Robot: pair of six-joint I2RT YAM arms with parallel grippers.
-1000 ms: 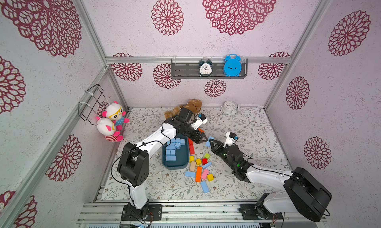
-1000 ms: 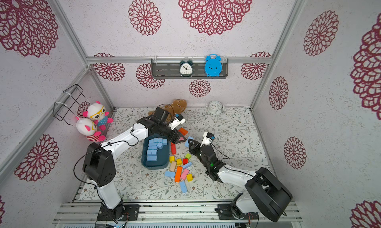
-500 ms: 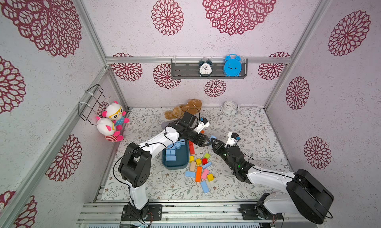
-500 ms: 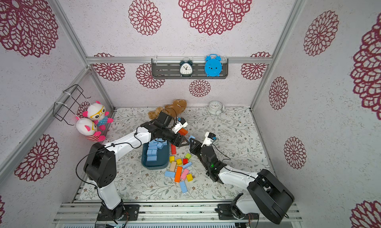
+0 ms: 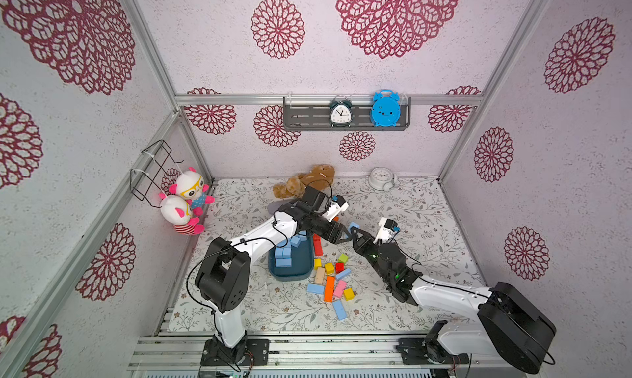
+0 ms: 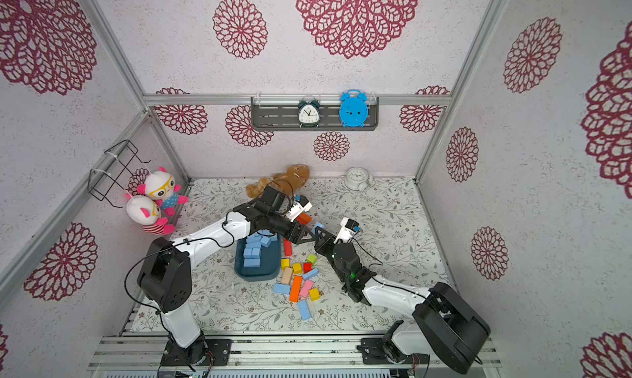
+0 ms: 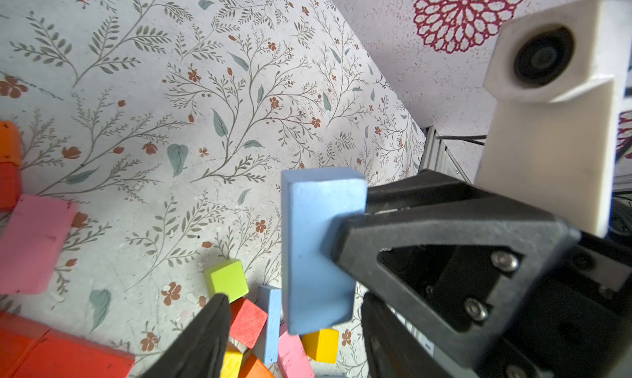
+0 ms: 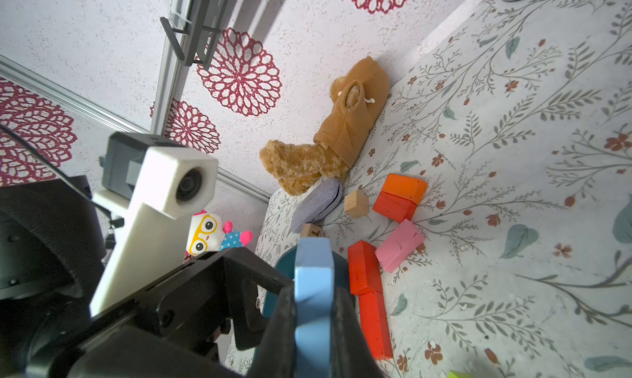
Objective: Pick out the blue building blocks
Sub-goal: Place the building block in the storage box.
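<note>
A light-blue bar (image 5: pixel 354 226) hangs in the air just right of the tray, and my right gripper (image 5: pixel 355 235) is shut on it. The right wrist view shows it (image 8: pixel 313 273) pinched between both fingers of that gripper (image 8: pixel 313 301). My left gripper (image 5: pixel 343 237) meets it tip to tip. In the left wrist view its jaws stand apart on either side of the bar's end (image 7: pixel 318 249), with a gap showing. Several blue blocks (image 5: pixel 283 256) lie in the dark teal tray (image 5: pixel 290 276). Loose blue blocks (image 5: pixel 315 288) (image 5: pixel 339 309) (image 5: pixel 343 274) lie on the mat.
Red (image 5: pixel 318 246), orange (image 5: pixel 329 288), pink (image 5: pixel 339 288), yellow (image 5: pixel 349 294) and green (image 5: pixel 343 258) blocks lie scattered right of the tray. A brown teddy (image 5: pixel 304 181) and a white clock (image 5: pixel 381 178) sit by the back wall. Plush dolls (image 5: pixel 186 201) hang on the left wall.
My left arm has edged a little closer to the right gripper, and its jaws have narrowed around the blue bar. The right gripper has kept its hold, barely moving.
</note>
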